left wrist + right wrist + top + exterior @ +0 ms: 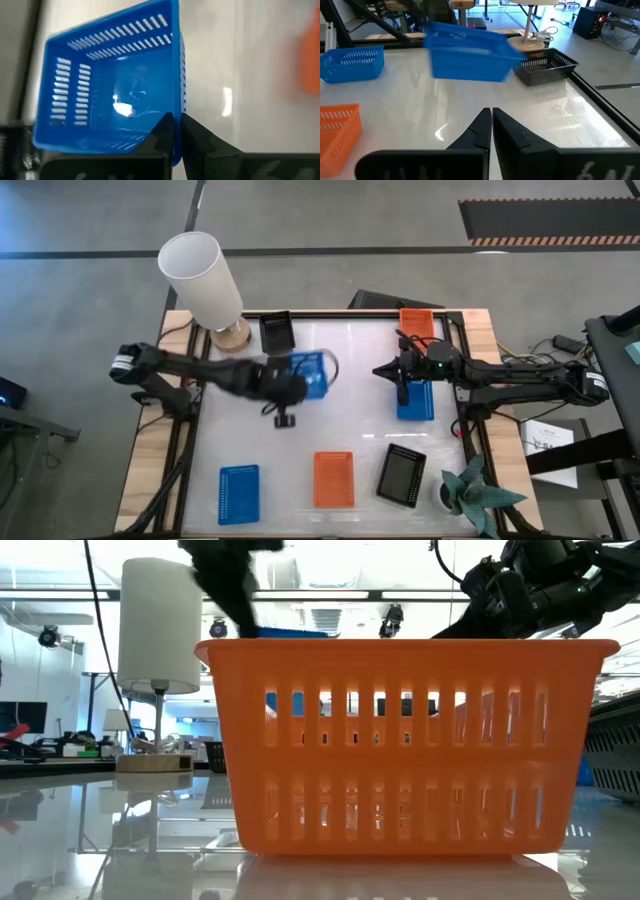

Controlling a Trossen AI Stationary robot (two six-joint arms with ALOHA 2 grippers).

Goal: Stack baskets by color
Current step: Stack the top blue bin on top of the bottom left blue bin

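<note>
My left gripper [177,131] is shut on a blue basket [107,85], held above the middle of the table [311,374]. In the right wrist view this basket [467,50] hangs clear of the tabletop. My right gripper [491,120] waits shut and empty over the table's right half [384,370], beside another blue basket [415,402] lying flat. A third blue basket [238,493], an orange basket [333,479] and a black basket [402,475] lie along the near edge. A black basket [277,332] and an orange one [417,323] lie at the far edge. My left gripper pinches one side wall of the blue basket at its rim [176,117], near a corner. One finger [162,131] is inside the basket and the other [196,134] outside. The fingers slant down from the table's left. The basket is lifted clear and tilted, its open side toward the wrist camera.
A tall white lampshade on a wooden base [205,280] stands at the far left corner. A green plant [470,490] sits at the near right corner. The orange basket [405,745] fills the low view. Bare tabletop lies in the middle [350,420].
</note>
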